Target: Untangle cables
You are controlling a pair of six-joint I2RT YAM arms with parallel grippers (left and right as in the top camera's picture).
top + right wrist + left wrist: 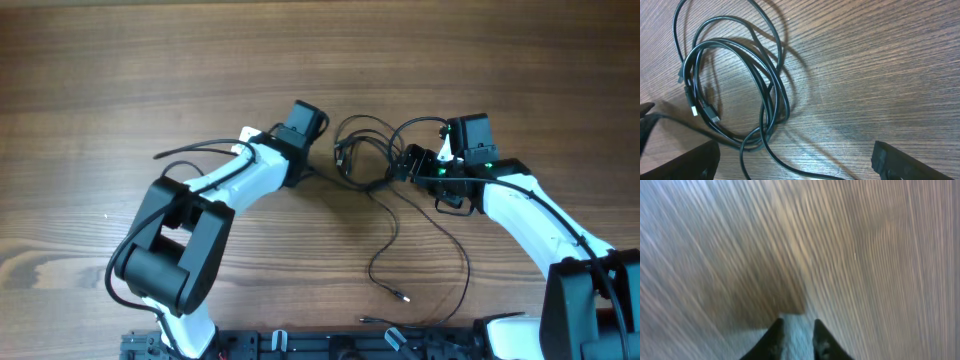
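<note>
**Finding one, the cables.** A bunch of thin black cords lies in overlapping loops around the middle of the wooden tabletop. It is well in from the near edge, where my bases stand, and sits between my two wrists. My right wrist view shows several loops laid one over another, crossing on the side nearest my fingers. At least three plug ends lie within the loops on the left of that view. Two loose strands leave the bunch toward the near edge. One ends in a small plug on bare wood. The other swings wider toward the right edge and curls back close to the near edge.

**Finding two, my right gripper.** It is spread wide, with both fingers at the lower corners of its own view, and it holds nothing. It sits just beside the right side of the bunch, facing it. One strand crosses the wood between the fingers; I cannot tell whether either finger touches it.

**Finding three, my left gripper.** The fingers are drawn close together, with a narrow strip of tabletop showing between them and nothing seen in that gap. Its view is badly blurred and shows only wood grain. From overhead this wrist stands just left of the bunch; I cannot confirm contact with the cords.
</note>
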